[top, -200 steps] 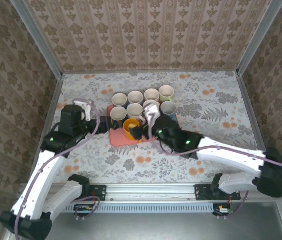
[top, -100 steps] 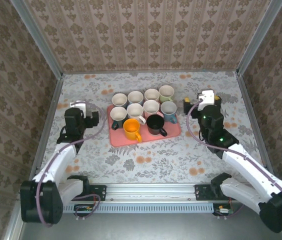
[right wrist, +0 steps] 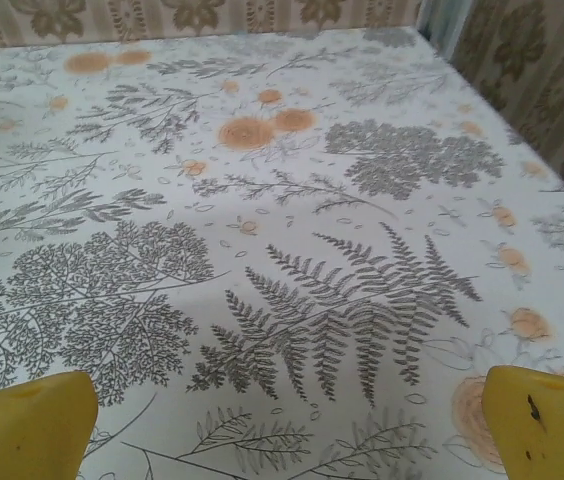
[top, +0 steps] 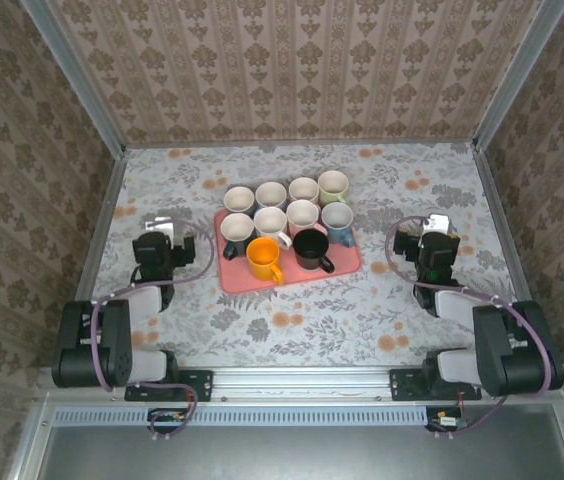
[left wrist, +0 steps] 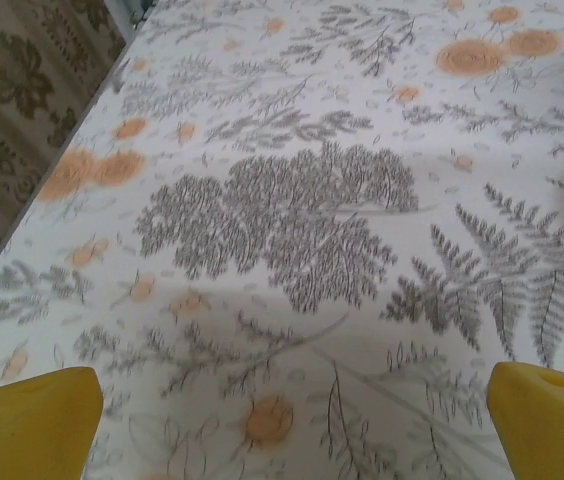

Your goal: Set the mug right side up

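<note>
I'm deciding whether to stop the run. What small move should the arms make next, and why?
Probably none, I'd judge: leave both arms parked. Every mug on the pink rectangular tray, including the orange handled mug and the black handled mug in front, seems to show its mouth upward. The left gripper and right gripper are open, empty, low over the floral tablecloth.

- This is a robot test booth in a lab, dressed a little like a home.
- The walls (top: 302,70) on the left, right and far sides are flat panels with brown wallpaper, held by bare metal posts (top: 77,75).
- The table has a flowered cloth (top: 292,320).
- At the near edge a metal rail (top: 302,385) carries the left arm (top: 112,335) and the right arm (top: 502,345), with loose cables.
- A pink tray (top: 237,277) with mugs (top: 270,193) stands in the middle.
</note>
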You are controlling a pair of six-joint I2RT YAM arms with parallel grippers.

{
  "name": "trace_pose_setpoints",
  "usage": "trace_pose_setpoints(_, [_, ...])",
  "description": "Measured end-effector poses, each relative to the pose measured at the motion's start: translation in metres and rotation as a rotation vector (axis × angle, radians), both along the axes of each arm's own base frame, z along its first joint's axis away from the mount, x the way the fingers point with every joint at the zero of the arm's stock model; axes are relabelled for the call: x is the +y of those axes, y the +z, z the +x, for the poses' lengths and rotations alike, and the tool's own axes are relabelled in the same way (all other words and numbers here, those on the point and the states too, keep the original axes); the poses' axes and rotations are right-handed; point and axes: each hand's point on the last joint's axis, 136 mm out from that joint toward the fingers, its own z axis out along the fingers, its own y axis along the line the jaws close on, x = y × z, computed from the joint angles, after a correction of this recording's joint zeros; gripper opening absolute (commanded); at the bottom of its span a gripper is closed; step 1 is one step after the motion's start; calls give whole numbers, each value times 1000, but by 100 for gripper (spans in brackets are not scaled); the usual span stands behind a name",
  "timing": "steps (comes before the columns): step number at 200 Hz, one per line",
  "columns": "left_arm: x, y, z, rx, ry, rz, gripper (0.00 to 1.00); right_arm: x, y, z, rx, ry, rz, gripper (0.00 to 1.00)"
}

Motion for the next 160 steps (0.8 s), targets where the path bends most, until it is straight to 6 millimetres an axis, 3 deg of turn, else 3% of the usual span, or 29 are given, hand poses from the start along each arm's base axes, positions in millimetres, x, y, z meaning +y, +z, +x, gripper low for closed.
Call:
trace_pose_setpoints(14, [1, 7, 16, -4, 3, 2, 100, 8, 1, 11, -55, 44, 10, 100])
trace_pose_setpoints(27, [1, 17, 30, -23, 5, 1, 100, 16, -11, 16, -77, 93, 12, 100])
trace_pose_setpoints(40, [0, 25, 35, -51, 3, 0, 100, 24, -30, 11, -20, 145, 11, 100])
trace_pose_setpoints(54, [-4, 26, 33, -132, -15, 1, 100, 30, -28, 14, -21, 176, 9, 100])
trace_pose_setpoints(62, [-7, 15, 26, -152, -23, 9, 100, 31, -22, 20, -34, 180, 6, 100])
trace_pose_setpoints(78, [-14, -28, 5, -42, -38, 30, 100, 31, -8, 35, -53, 179, 4, 100])
trace_pose_setpoints(88, [-15, -35, 4, -12, -45, 29, 100, 30, 1, 43, -73, 176, 4, 100])
trace_pose_setpoints(125, [2, -4, 26, -101, 10, 10, 100, 25, -1, 46, -52, 168, 23, 100])
trace_pose_setpoints(160, [2, -2, 27, -109, 10, 9, 100, 24, -7, 43, -25, 167, 29, 100])
